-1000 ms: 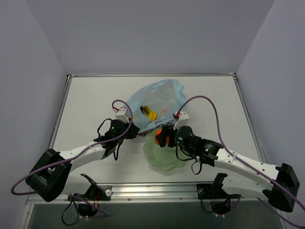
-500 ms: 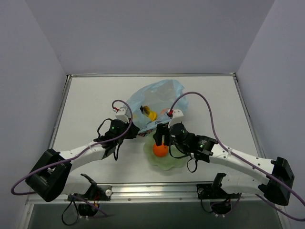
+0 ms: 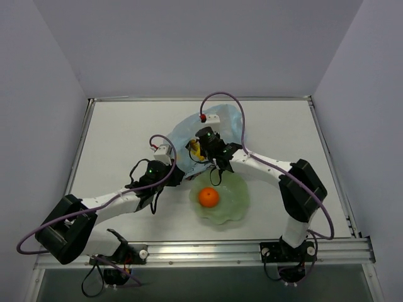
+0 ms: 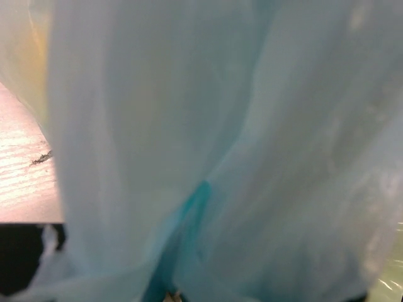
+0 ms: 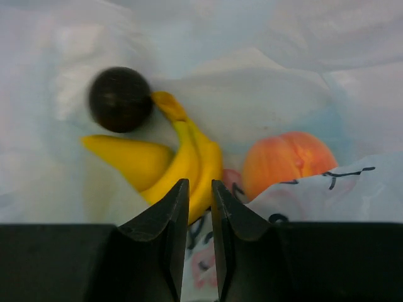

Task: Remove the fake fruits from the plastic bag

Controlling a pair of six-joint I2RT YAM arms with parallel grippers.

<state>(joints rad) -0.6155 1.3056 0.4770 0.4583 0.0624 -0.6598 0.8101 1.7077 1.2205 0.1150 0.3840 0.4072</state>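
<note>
Pinching the plastic bag (image 3: pixel 187 129) at its near-left edge, the left hand (image 3: pixel 173 175) is clamped on the film, which is filling its wrist view. Judging it's anchoring the bag so the mouth is facing the right arm. The bag is lying mid-desk (image 3: pixel 119 138), just behind the green bowl (image 3: pixel 238 189). Inside, the dark round fruit (image 5: pixel 120 99) is sitting left, touching the stem of the bananas (image 5: pixel 189 160), and the peach-pink one (image 5: pixel 286 160) is sitting right, partly under a printed fold. Over the mouth the right hand (image 5: pixel 197 184) is pointing at the bananas, fingers nearly pressed together, thin slit, nothing between them. Probably lining up on the bananas, but it's needing to spread first. Nearer the front, the orange (image 3: pixel 209 197) is already sitting in the bowl, out of the bag.
</note>
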